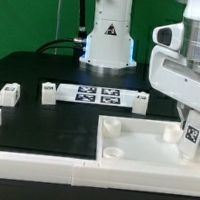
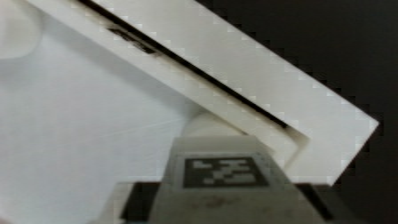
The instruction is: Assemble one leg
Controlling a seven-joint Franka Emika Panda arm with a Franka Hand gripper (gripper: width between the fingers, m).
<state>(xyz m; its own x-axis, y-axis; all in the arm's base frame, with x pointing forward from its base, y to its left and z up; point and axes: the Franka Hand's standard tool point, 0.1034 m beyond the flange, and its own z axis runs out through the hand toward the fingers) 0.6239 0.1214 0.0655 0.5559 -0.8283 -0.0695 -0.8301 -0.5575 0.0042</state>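
My gripper (image 1: 192, 135) is shut on the leg (image 1: 189, 150), a small white block with a black-and-white tag. It holds the leg upright over the near right corner of the large white panel (image 1: 132, 157), close to a round recess (image 1: 171, 135). In the wrist view the leg (image 2: 222, 168) sits between my two dark fingers (image 2: 146, 203), with my gripper (image 2: 228, 202) just above the panel's flat face (image 2: 89, 120) and its raised rim (image 2: 267, 90). I cannot tell whether the leg touches the panel.
The marker board (image 1: 93, 95) lies at the table's middle back. Another small white tagged block (image 1: 10, 95) stands on the exterior view's left. A white wall (image 1: 30, 166) runs along the front edge. The robot base (image 1: 107, 38) stands behind.
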